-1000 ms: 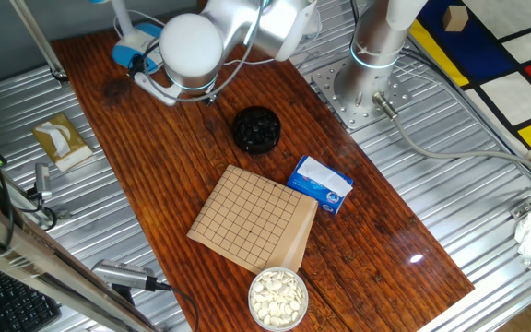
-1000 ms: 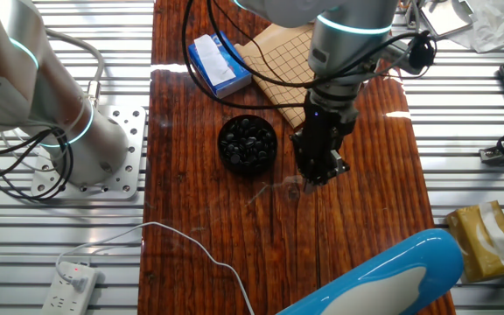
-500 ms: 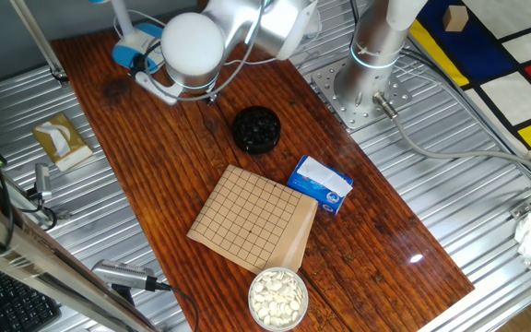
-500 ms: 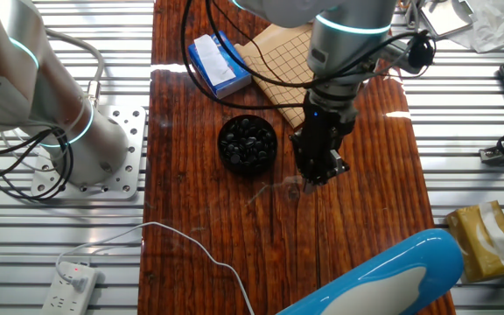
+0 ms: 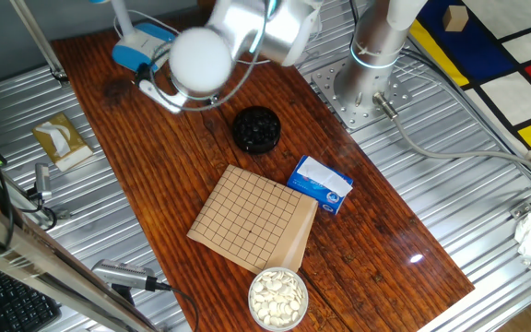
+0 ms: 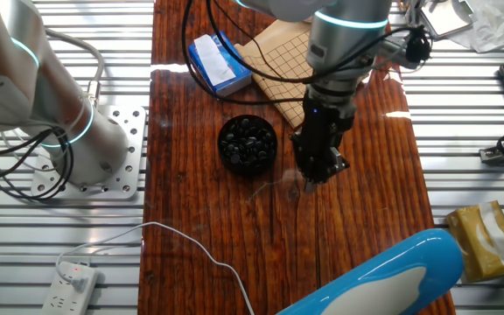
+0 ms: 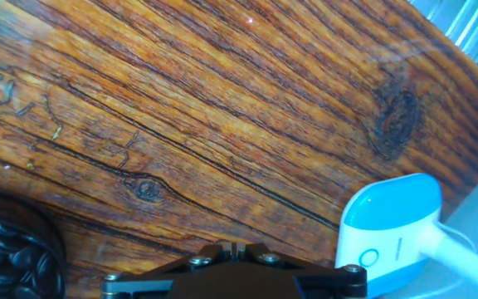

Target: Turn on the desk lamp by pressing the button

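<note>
The desk lamp (image 7: 388, 226) has a light-blue base with a white face, seen at the lower right of the hand view. A round button (image 7: 370, 258) sits on that face, and a white stem leaves to the right. The lamp also stands at the table's far left corner in one fixed view (image 5: 136, 46). In the other fixed view it looms large and blue at the bottom (image 6: 383, 276). My gripper (image 6: 315, 179) points down at a slant, some way above the wood beside the black bowl, well short of the lamp. Its fingertips (image 7: 233, 247) touch each other, holding nothing.
A black bowl of dark stones (image 6: 248, 143) sits just left of the gripper. A grid board (image 5: 252, 217), a blue-and-white packet (image 5: 321, 183) and a bowl of white stones (image 5: 277, 297) lie further along the table. A thin white cord (image 6: 191, 245) runs to a power strip (image 6: 73, 284).
The arm has shifted slightly but its fingertips have stayed in place; the gripper stays shut over the wood.
</note>
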Robot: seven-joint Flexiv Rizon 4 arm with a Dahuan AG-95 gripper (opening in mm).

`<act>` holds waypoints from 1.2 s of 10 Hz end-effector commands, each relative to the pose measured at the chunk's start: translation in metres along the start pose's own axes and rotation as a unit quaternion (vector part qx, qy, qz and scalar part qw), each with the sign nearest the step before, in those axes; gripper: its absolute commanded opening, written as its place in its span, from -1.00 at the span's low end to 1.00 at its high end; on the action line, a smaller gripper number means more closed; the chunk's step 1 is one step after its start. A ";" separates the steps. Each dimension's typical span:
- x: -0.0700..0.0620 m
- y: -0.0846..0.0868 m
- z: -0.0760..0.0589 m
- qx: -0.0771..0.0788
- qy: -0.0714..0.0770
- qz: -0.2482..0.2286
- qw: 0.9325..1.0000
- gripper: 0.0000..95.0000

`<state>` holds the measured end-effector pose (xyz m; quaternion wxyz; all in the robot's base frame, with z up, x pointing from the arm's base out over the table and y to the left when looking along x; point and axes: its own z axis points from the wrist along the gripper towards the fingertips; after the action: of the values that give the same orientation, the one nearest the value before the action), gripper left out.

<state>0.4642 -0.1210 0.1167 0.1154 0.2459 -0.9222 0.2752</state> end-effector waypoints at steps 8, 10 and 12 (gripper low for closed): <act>-0.001 0.000 0.000 -0.021 0.044 0.002 0.999 -1.00; -0.001 0.000 0.000 -0.025 0.043 0.000 0.999 -1.00; -0.001 0.000 0.000 -0.028 0.049 0.001 0.998 -1.00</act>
<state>0.4651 -0.1201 0.1164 0.1696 0.2266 -0.9229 0.2609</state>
